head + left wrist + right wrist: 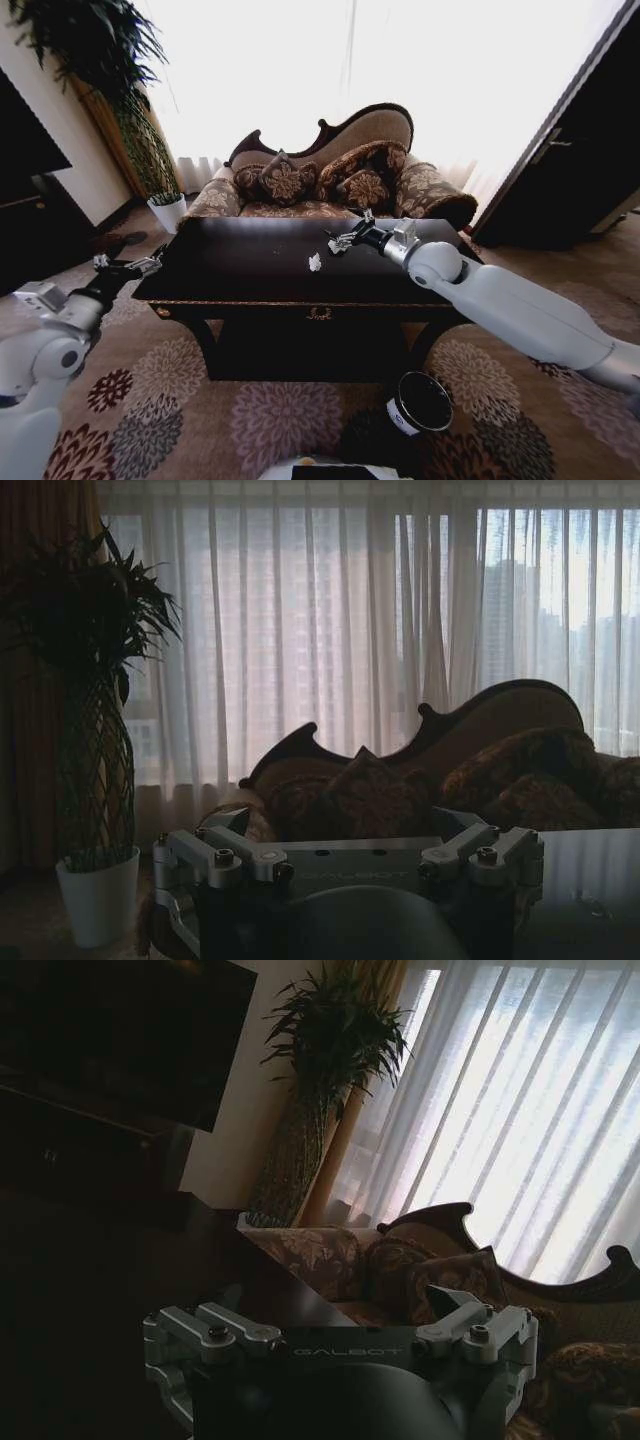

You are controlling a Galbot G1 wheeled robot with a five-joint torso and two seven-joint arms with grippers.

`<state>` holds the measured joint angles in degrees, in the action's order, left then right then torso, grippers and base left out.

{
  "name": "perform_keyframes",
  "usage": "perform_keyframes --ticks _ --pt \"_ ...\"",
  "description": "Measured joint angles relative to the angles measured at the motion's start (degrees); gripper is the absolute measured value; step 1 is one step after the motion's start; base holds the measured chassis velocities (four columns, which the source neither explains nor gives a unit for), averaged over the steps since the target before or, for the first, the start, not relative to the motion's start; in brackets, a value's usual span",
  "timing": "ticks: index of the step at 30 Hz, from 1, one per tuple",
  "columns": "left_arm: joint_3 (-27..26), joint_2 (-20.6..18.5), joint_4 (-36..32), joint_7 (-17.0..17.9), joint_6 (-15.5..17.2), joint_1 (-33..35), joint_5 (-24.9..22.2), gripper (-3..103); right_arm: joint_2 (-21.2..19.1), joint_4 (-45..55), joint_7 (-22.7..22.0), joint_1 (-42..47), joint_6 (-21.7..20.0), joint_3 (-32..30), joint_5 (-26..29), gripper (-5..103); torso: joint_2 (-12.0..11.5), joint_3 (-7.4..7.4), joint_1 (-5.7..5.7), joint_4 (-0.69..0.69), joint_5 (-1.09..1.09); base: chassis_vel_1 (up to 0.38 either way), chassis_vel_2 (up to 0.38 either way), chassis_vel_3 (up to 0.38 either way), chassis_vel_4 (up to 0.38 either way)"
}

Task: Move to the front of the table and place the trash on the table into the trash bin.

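Trash (315,262) on table (250,265) — just beside right gripper (338,242)

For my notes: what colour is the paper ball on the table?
White; the paper ball shows best against the dark table in the head view.

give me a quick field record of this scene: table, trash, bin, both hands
table: large near-black glossy wooden table, directly ahead
trash: small white paper ball on the tabletop, near centre
bin: small dark cylindrical bucket with white label, on the carpet at the table's front right
right hand: right hand over the tabletop, just beyond the paper ball, holding nothing
left hand: left hand off the table's left end, holding nothing
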<state>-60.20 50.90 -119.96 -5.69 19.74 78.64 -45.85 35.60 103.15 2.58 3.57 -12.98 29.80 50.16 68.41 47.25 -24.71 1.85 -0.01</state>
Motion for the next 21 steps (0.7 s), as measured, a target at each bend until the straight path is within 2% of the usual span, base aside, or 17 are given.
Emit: perform_keyframes --ticks 3,5,6,7,8,13,16,21 --pt "0.71 0.36 0.05 0.00 0.00 -0.27 0.29 100 0.92 -0.52 2.43 -2.44 -5.66 -0.08 0.46 100 0.00 0.00 0.00 0.01 0.00 0.000 0.000 0.000 0.000" --pt "0.80 0.40 0.08 0.00 0.00 -0.31 0.33 100 1.15 -0.65 2.85 -2.93 -6.77 -0.05 0.46 100 0.00 0.00 0.00 0.01 0.00 0.000 0.000 0.000 0.000" --pt "0.94 0.48 0.12 -0.01 0.00 -0.43 0.40 100 1.74 -0.92 3.69 -3.95 -8.88 0.17 0.44 100 0.00 0.00 0.00 0.01 -0.01 0.000 0.000 0.000 0.000" --pt "0.93 0.51 0.15 -0.02 0.00 -0.56 0.45 100 4.74 -2.45 6.08 -7.57 -14.76 1.70 -0.76 100 0.00 0.00 0.00 0.00 -0.01 0.000 0.000 0.000 0.000" --pt "0.75 0.51 0.15 -0.02 0.00 -0.50 0.45 100 5.61 -2.85 6.35 -8.19 -16.18 2.06 -0.95 100 0.00 0.00 0.00 0.00 -0.01 0.000 0.000 0.000 0.000" --pt "0.04 0.43 0.23 -0.05 -0.07 -0.28 0.37 100 8.38 -4.50 6.15 -9.27 -18.48 3.68 -1.39 100 0.00 0.00 0.00 -0.01 0.00 0.000 0.000 0.000 0.000" --pt "-0.18 0.63 0.30 -0.09 -0.18 -0.31 0.27 100 11.19 -7.00 4.08 -9.03 -19.86 5.21 -1.38 100 0.00 0.00 0.00 -0.01 0.00 0.000 0.000 0.000 0.000" --pt "-0.03 1.08 0.30 -0.09 -0.18 -0.43 0.24 100 13.94 -11.92 0.35 -7.85 -17.76 6.01 -1.22 100 0.00 0.00 0.00 -0.01 0.00 0.000 0.000 0.000 0.000"
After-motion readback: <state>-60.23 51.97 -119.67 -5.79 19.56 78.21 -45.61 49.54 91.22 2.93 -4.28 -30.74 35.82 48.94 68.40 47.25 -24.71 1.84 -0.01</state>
